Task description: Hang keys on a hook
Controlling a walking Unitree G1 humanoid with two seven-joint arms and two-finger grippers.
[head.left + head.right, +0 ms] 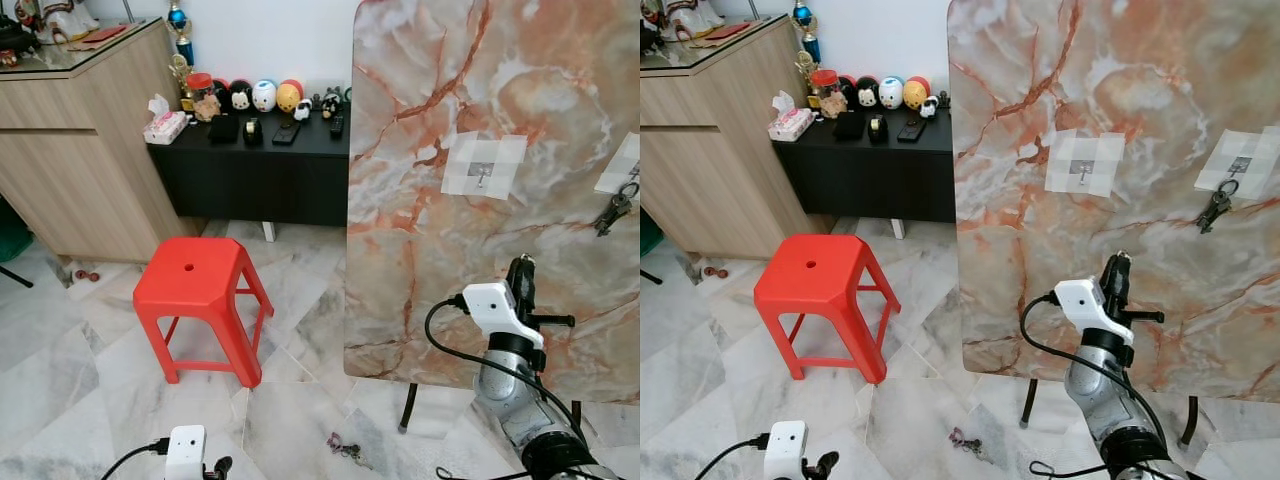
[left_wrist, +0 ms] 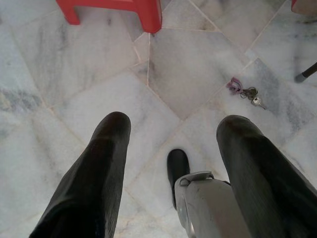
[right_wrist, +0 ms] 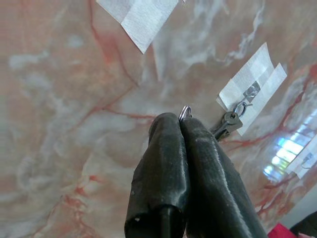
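The two head views are looking forward and down from standing height, both taking in the red stool (image 1: 195, 285) and the upright marble panel (image 1: 500, 180). The left wrist view is facing straight down at the tiled floor (image 2: 74, 74), close above it, sharing the stool's foot. The right wrist view is pointing up along the panel, close to it.

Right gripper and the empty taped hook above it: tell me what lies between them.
Only bare marbled board lies between the right gripper and the empty hook in the left eye view. Its jaws are shut on a small key ring.
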